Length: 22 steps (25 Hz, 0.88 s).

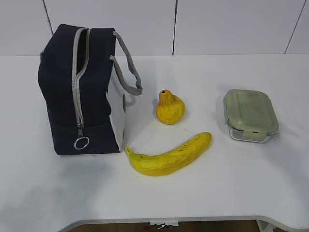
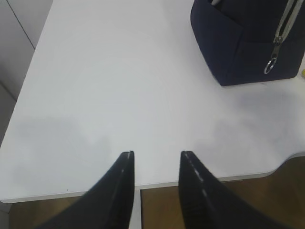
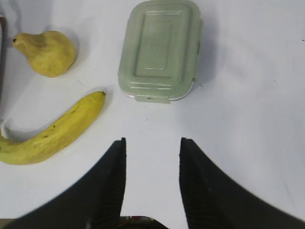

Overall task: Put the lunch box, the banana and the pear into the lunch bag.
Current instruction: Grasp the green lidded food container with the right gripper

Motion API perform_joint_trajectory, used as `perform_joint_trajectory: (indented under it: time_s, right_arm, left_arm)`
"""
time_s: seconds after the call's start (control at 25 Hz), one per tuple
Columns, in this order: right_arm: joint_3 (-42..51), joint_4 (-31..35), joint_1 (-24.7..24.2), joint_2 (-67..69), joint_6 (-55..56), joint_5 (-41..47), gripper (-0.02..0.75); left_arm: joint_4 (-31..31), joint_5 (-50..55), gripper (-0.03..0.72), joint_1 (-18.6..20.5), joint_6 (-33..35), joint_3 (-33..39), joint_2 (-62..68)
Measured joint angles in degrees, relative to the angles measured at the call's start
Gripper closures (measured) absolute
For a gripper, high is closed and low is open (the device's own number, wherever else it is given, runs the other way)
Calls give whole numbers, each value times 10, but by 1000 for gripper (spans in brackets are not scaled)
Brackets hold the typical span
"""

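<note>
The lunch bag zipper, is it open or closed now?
Open: the ring zipper pull hangs low on the lunch bag, with a gap near the top.

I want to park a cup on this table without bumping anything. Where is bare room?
Bare: the table right of and in front of the lunch box, and the front-left corner ahead of the lunch bag. Crowded: the middle, where pear and banana sit close beside the bag.

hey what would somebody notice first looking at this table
Probably the big navy lunch bag standing at the left, its grey zipper open near the top. Right of it, the yellow banana curves along the white table, with the pear behind it and the green-lidded lunch box far right.
</note>
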Motion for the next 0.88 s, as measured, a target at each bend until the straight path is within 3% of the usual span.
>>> perform_joint_trajectory:
  time_s: [0.2, 0.36, 0.88]
  right_arm:
    - [-34, 9, -58, 40, -44, 20, 472]
    - [-48, 61, -117, 70, -111, 39, 495]
    - [-57, 394, -325, 212, -451, 188, 503]
  left_arm:
    - [0, 0, 445, 0, 0, 0, 0]
    - [0, 0, 445, 0, 0, 0, 0]
    - [0, 0, 445, 0, 0, 0, 0]
